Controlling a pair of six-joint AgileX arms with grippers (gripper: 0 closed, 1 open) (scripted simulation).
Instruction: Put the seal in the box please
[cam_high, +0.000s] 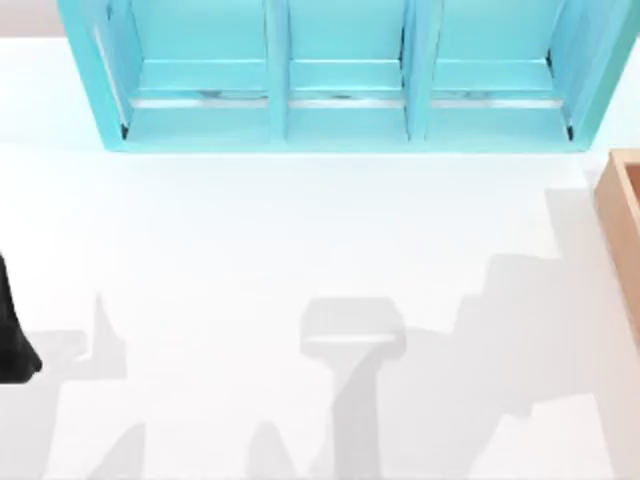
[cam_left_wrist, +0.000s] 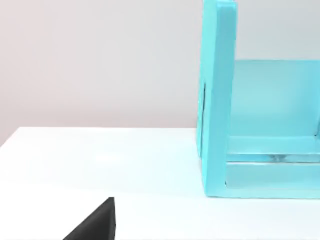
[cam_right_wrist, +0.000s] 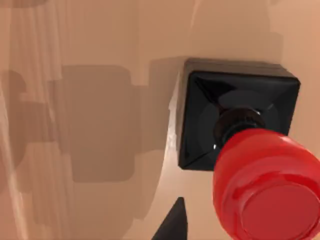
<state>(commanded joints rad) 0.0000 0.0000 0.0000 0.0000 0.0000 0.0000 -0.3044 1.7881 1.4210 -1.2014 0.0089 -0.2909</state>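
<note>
The seal (cam_right_wrist: 240, 145), seen from the right wrist camera, stands on the tan inner floor of the box (cam_right_wrist: 90, 125), its black square base flat on the wood and close to a wall, its glossy red knob pointing up toward the camera. It looks small, rigid and light; the smooth rounded knob would probably slip between flat fingers, so the narrow black neck under the knob or the flat sides of the base appear the surer places to grip. One dark fingertip (cam_right_wrist: 172, 225) of the right gripper shows just beside the seal and clear of it; whether the jaws stand wide or narrow cannot be told. From above, the box's edge (cam_high: 622, 230) sits at the table's right. The left arm (cam_high: 12, 340) rests parked at the table's left edge, beside the turquoise shelf unit (cam_high: 340, 110); its finger spacing cannot be judged either.
</note>
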